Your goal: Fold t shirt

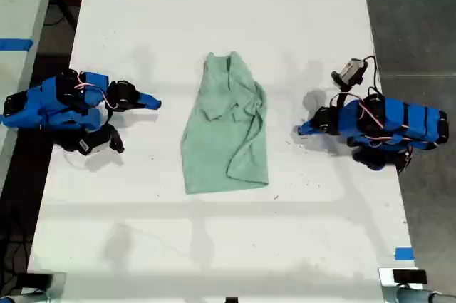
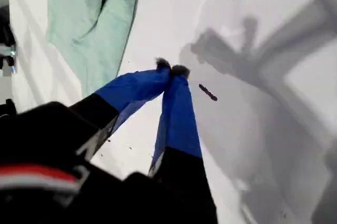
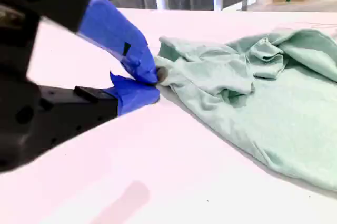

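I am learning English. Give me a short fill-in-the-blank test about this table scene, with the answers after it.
1. The t shirt is pale mint ___ in colour.
2. In the exterior view, the t shirt lies ___ the two blue arms.
3. The jaws of my first gripper are ___, with nothing between them.
4. The table under the t shirt is ___ in colour.

Missing words: green; between; shut; white
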Robot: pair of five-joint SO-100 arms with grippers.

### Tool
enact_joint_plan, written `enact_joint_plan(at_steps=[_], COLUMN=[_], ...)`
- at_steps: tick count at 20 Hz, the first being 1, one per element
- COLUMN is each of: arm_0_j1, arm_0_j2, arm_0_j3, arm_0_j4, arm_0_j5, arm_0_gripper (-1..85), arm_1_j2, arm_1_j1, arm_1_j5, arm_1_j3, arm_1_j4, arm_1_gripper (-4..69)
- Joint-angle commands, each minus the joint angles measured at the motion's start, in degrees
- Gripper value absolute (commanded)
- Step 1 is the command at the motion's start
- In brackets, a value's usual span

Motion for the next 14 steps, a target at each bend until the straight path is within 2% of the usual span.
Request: enact_joint_plan(at_steps=[1, 14], arm_0_j1=[0.7, 2.37], arm_0_j2=[0.35, 0.35], arm_0_j3=[0.62, 0.62], arm_0_j4=[0.26, -0.35], arm_0_j5=[-0.62, -0.26], arm_0_gripper=[0.0, 0.0], arm_1_j2=[0.97, 0.97], arm_1_j1=[1.41, 1.41], arm_1_j5=[-1.14, -1.14], arm_1_j3=[2.29, 2.29], arm_1_j4=[0.44, 0.44], arm_1_gripper=[0.4, 0.4])
